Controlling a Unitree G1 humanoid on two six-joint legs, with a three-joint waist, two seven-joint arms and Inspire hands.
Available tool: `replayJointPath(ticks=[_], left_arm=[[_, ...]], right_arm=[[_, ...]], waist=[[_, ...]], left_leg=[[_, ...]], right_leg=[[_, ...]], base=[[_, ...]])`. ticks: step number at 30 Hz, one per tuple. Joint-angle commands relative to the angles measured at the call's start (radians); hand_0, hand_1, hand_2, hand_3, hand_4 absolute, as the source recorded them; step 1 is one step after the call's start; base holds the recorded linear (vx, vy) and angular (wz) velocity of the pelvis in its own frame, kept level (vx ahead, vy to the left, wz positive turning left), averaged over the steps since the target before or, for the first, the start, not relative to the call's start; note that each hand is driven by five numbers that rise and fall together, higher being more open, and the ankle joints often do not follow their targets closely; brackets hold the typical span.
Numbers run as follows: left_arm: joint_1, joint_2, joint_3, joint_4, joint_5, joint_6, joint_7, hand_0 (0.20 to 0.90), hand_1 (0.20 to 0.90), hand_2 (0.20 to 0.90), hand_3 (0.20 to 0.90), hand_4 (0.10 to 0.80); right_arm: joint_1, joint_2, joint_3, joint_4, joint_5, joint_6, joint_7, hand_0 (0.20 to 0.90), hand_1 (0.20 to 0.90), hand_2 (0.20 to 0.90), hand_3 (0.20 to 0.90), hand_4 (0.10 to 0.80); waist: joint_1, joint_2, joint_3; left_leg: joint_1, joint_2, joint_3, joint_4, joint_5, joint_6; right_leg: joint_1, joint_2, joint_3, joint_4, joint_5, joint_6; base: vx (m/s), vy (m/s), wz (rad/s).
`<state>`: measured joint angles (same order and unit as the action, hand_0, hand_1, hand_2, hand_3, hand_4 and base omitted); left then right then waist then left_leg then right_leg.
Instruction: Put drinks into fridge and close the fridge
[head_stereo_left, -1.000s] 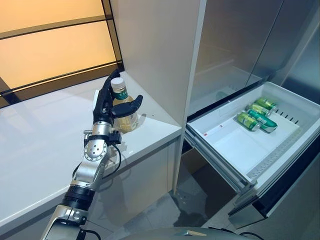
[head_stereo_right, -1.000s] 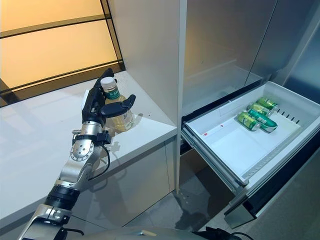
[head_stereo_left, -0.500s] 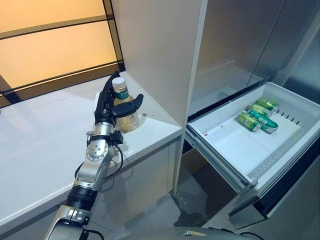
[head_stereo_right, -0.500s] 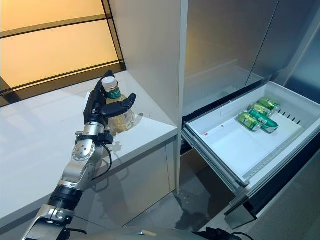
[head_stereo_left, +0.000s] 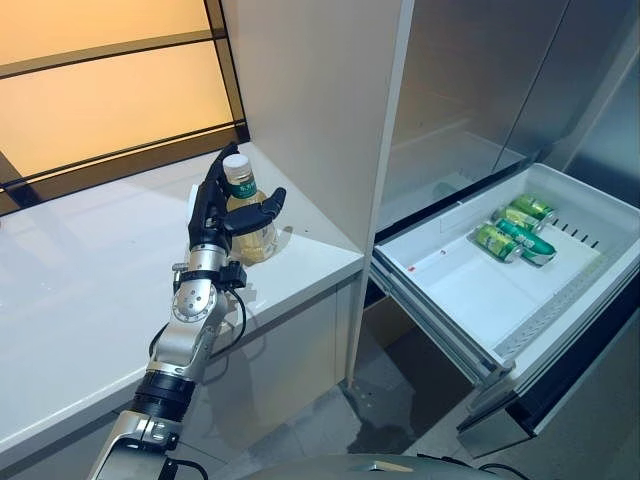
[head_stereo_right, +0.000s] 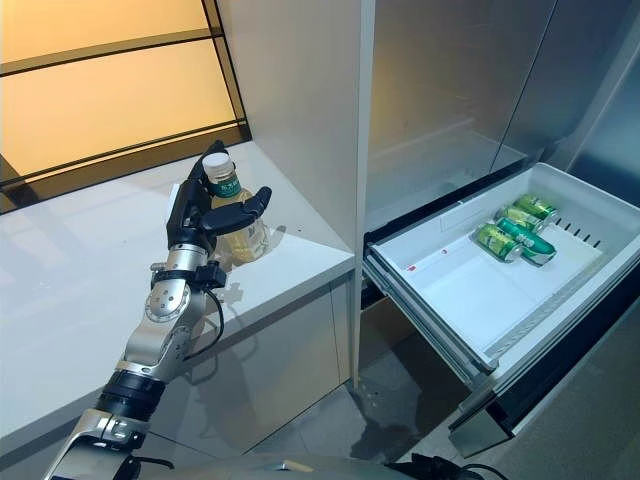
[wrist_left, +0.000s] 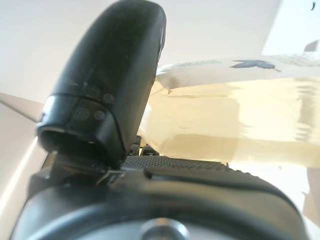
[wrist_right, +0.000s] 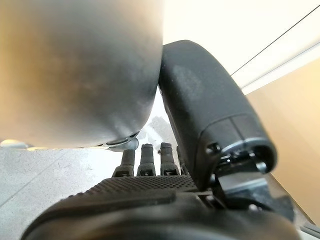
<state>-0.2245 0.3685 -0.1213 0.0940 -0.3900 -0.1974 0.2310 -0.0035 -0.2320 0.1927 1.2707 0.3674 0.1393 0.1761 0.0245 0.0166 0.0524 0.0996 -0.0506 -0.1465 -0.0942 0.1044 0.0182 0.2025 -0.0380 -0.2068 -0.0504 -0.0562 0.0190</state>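
A clear bottle of pale yellow drink with a white cap and green label stands upright on the white counter, near its right end. My left hand is against the bottle: straight fingers rise along its far left side and the thumb reaches across its front, with the bottle close to the palm. To the right, the fridge's white drawer is pulled out, holding four green cans in its far corner. My right hand shows only in its wrist view, fingers relaxed and holding nothing.
A tall white cabinet panel stands right behind the bottle, between counter and fridge. The upper fridge compartment is closed. An amber-lit window runs behind the counter. Grey floor lies below the drawer.
The left arm has barely moved. The bottle stays upright on the counter, and the drawer and cans are unchanged.
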Motion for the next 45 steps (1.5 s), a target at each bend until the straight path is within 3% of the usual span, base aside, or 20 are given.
replayJointPath(ticks=[1,9,11,12,21,30,34,38,45], left_arm=[[-0.078,0.025,0.04,-0.045,0.047,-0.044,0.014,0.9,0.9,0.9,0.9,0.8],[-0.081,0.03,0.036,-0.03,0.064,-0.04,0.018,0.9,0.9,0.9,0.9,0.8],[-0.082,0.033,0.035,-0.031,0.074,-0.031,0.024,0.672,0.672,0.672,0.634,0.534],[-0.083,0.034,0.034,-0.031,0.081,-0.029,0.03,0.3,0.3,0.3,0.2,0.1],[-0.083,0.071,0.036,-0.028,0.208,-0.017,0.058,0.3,0.3,0.3,0.2,0.1],[-0.075,0.071,0.042,-0.069,0.097,-0.03,0.044,0.3,0.3,0.3,0.2,0.1],[-0.079,0.023,0.041,-0.11,-0.065,-0.095,0.003,0.3,0.3,0.3,0.2,0.1],[-0.081,-0.002,0.053,-0.182,-0.104,-0.152,-0.012,0.3,0.3,0.3,0.2,0.1],[-0.11,0.031,0.072,-0.284,-0.113,-0.188,-0.038,0.3,0.3,0.3,0.2,0.1]], right_arm=[[-0.009,0.05,0.022,-0.004,-0.029,0.002,0.002,0.9,0.9,0.9,0.9,0.8],[-0.007,0.047,0.021,-0.004,-0.034,-0.001,0.004,0.9,0.9,0.9,0.9,0.8],[-0.008,0.047,0.019,-0.002,-0.034,0.0,0.006,0.9,0.9,0.9,0.9,0.8],[-0.009,0.046,0.019,-0.003,-0.034,0.001,0.007,0.9,0.9,0.9,0.9,0.8],[-0.012,0.047,0.03,-0.003,-0.039,-0.018,0.018,0.9,0.9,0.9,0.9,0.8],[-0.049,0.04,0.071,-0.078,-0.036,-0.091,0.026,0.9,0.9,0.9,0.9,0.8],[-0.078,0.037,0.137,-0.235,-0.058,-0.16,0.019,0.9,0.9,0.9,0.9,0.8],[-0.08,0.041,0.183,-0.413,-0.048,-0.175,0.038,0.9,0.9,0.9,0.9,0.8],[-0.067,0.046,0.202,-0.638,0.107,-0.093,0.099,0.9,0.9,0.9,0.9,0.8]], waist=[[0.012,0.007,-0.01],[0.008,0.01,-0.009],[0.008,0.011,-0.009],[0.007,0.011,-0.01],[0.013,0.012,-0.008],[0.028,0.011,-0.008],[0.035,0.005,-0.005],[0.038,-0.002,-0.005],[0.044,-0.012,-0.009]], left_leg=[[0.051,-0.025,0.063,0.007,-0.118,0.044],[0.052,-0.027,0.064,0.007,-0.119,0.044],[0.052,-0.027,0.065,0.007,-0.119,0.044],[0.052,-0.028,0.064,0.007,-0.119,0.044],[0.053,-0.034,0.046,0.007,-0.119,0.046],[0.053,-0.041,0.022,0.007,-0.116,0.045],[0.05,-0.042,0.017,0.007,-0.112,0.044],[0.045,-0.045,0.013,0.007,-0.11,0.044],[0.038,-0.049,0.005,0.007,-0.105,0.036]], right_leg=[[-0.081,0.008,0.075,0.123,-0.016,-0.001],[-0.082,0.007,0.077,0.126,-0.017,0.002],[-0.083,0.007,0.078,0.126,-0.016,0.002],[-0.084,0.007,0.079,0.126,-0.016,0.002],[-0.082,0.008,0.086,0.122,-0.013,0.003],[-0.074,0.01,0.088,0.108,-0.004,0.0],[-0.069,0.006,0.081,0.099,0.002,-0.002],[-0.066,0.002,0.076,0.087,0.007,-0.001],[-0.058,0.0,0.061,0.069,0.014,0.002]], base=[[0.0,0.0,0.0],[0.0,0.0,0.0],[0.0,0.0,0.0],[0.0,0.0,0.0],[0.0,0.0,0.0],[-0.003,-0.001,-0.01],[-0.008,-0.003,0.0],[-0.044,-0.02,0.02],[-0.048,-0.03,0.08]])
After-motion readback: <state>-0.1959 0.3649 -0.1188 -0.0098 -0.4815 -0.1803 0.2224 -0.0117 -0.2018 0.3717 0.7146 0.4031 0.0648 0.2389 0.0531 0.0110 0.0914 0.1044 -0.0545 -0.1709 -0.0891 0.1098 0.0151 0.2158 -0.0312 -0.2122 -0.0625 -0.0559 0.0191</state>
